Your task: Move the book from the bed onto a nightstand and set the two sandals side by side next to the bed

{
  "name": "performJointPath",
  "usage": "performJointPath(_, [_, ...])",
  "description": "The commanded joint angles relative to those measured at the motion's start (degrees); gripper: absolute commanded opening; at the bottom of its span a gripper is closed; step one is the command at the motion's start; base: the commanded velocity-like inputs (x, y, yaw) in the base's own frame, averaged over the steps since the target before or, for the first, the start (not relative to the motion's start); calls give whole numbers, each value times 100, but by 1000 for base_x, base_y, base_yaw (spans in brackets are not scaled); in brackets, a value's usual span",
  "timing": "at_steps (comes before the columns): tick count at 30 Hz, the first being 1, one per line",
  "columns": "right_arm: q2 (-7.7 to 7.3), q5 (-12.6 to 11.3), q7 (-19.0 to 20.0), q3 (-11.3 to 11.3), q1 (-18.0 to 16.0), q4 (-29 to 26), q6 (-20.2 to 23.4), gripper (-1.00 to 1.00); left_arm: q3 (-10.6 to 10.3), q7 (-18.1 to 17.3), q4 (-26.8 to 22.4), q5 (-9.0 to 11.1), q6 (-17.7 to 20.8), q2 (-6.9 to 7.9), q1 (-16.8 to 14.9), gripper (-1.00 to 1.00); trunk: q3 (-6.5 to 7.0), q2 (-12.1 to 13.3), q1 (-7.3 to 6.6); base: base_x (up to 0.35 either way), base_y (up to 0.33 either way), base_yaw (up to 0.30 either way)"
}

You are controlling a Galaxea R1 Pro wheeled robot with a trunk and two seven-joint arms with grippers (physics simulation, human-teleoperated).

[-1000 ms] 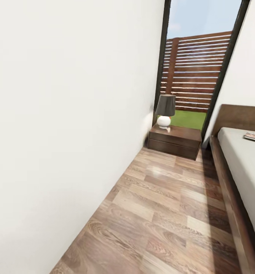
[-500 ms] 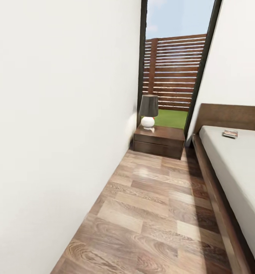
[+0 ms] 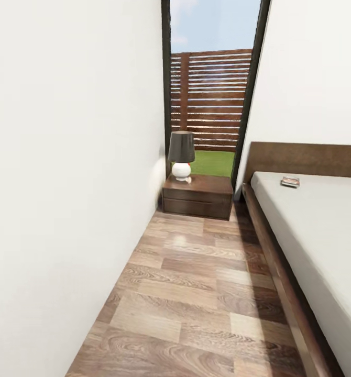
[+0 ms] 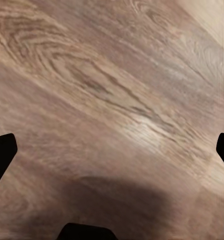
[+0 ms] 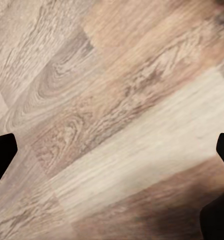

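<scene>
Both grippers spread wide over floor, empty.

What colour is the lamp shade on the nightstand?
Dark grey-brown, over a round white base; the lamp shows best in the head view.

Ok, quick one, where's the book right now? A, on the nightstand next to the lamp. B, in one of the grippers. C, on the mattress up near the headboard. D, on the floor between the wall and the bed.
C: the book lies flat on the mattress close to the headboard; the nightstand carries the lamp.
</scene>
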Motion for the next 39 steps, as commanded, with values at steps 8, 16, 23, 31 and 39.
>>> performJointPath(8, [0,-32,39,43,-10,28,-31,100,-48,-14,5,34,-30,1,-2,100,-5,-2,2,295,0,-271])
performJointPath(16, [0,-32,39,43,-10,28,-31,100,-48,-14,5,34,-29,1,-2,100,-5,-2,2,295,0,-220])
performJointPath(23, [0,-32,39,43,-11,28,-31,100,-48,-14,5,34,-28,1,-2,100,-5,-2,2,295,0,-71])
performJointPath(31, [1,-32,39,43,-12,28,-31,100,-48,-14,5,34,-32,1,-2,100,-5,-2,2,295,0,-11])
performJointPath(39, [2,-32,39,43,-12,28,-31,100,-48,-14,5,34,-30,1,-2,100,-5,-2,2,295,0,-2])
